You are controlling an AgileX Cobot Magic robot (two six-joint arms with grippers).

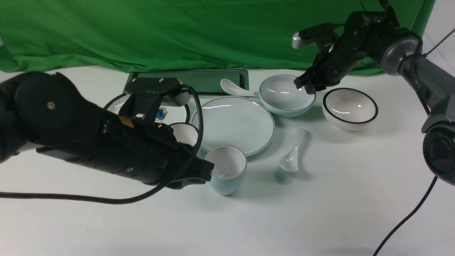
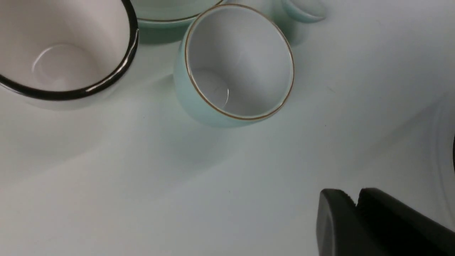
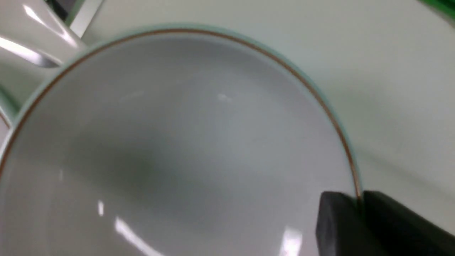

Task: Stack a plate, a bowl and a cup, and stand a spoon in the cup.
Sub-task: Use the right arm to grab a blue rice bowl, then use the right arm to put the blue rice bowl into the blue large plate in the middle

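— Right gripper (image 3: 358,205)?
— Pinched on the rim of the bowl (image 1: 280,93), which is at two o'clock of the plate (image 1: 234,124).
— Left gripper (image 2: 356,202)?
— Fingers pressed together, empty, beside the cup (image 1: 227,167), which is at the plate's six o'clock.

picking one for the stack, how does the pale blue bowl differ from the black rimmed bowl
The pale blue bowl has a thin brown rim line, the black rimmed bowl a bold black one. The pale blue bowl is blue outside, the black rimmed bowl white. The right end effector grips the pale blue bowl's rim; the black rimmed bowl is untouched. Both sit upright, empty.
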